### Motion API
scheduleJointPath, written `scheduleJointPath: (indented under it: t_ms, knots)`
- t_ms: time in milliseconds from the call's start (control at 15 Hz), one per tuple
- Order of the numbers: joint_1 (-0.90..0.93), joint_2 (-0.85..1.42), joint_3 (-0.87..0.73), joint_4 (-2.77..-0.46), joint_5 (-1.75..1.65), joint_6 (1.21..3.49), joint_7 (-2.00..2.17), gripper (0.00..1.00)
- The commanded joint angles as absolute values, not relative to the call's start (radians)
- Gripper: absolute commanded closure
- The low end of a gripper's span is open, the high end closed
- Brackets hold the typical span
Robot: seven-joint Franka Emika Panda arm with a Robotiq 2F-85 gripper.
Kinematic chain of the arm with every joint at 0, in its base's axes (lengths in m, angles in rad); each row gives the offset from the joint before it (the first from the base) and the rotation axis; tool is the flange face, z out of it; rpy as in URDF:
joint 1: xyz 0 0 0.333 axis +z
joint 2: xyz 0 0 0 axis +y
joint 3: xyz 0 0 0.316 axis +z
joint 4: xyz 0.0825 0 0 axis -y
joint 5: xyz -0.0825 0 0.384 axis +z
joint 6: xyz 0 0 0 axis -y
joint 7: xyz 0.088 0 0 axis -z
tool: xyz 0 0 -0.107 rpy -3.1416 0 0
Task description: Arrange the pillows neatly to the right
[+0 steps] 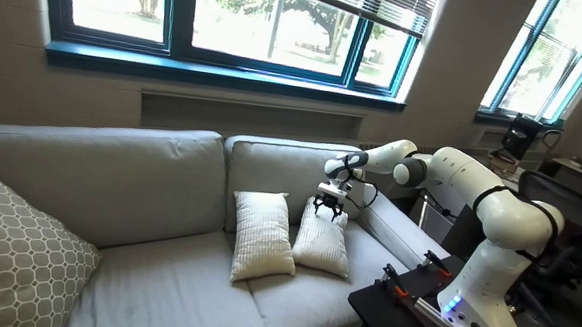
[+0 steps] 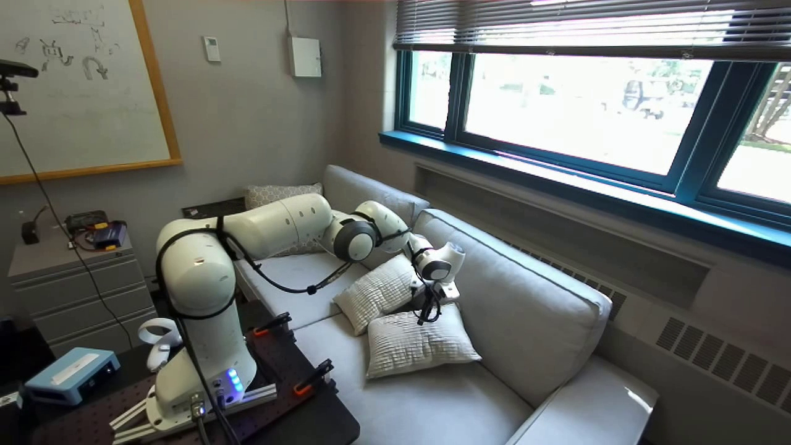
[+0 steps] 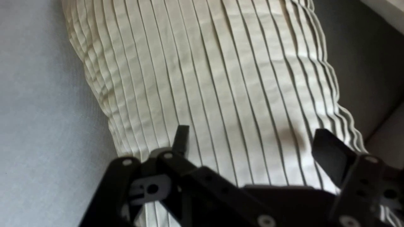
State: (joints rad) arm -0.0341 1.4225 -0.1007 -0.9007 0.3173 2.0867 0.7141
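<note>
Cream pleated pillows [image 1: 263,243] side by side on a grey sofa [image 1: 169,293], beyond the sofa-facing edge of a desk [image 1: 388,322], gripper [image 3: 251,138] spread wide over the pillow [image 1: 322,248] nearer the armrest [image 1: 399,228], holding nothing

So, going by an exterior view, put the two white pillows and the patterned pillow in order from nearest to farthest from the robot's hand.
1. Right white pillow: directly below the hand.
2. Left white pillow: beside the first, toward the middle of the sofa.
3. Patterned pillow: at the far left, well away from both.
</note>
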Motion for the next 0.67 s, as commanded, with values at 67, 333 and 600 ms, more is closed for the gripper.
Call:
scheduleJointPath:
  t_ms: [67,333,600]
  knots:
    - [-0.037,1.485,-0.088,-0.843,0.275,2.020,0.809,0.00]
    - [-0.028,1.498,-0.083,-0.835,0.246,1.980,0.851,0.00]
    - [-0.008,1.496,-0.091,-0.827,0.212,1.949,0.887,0.41]
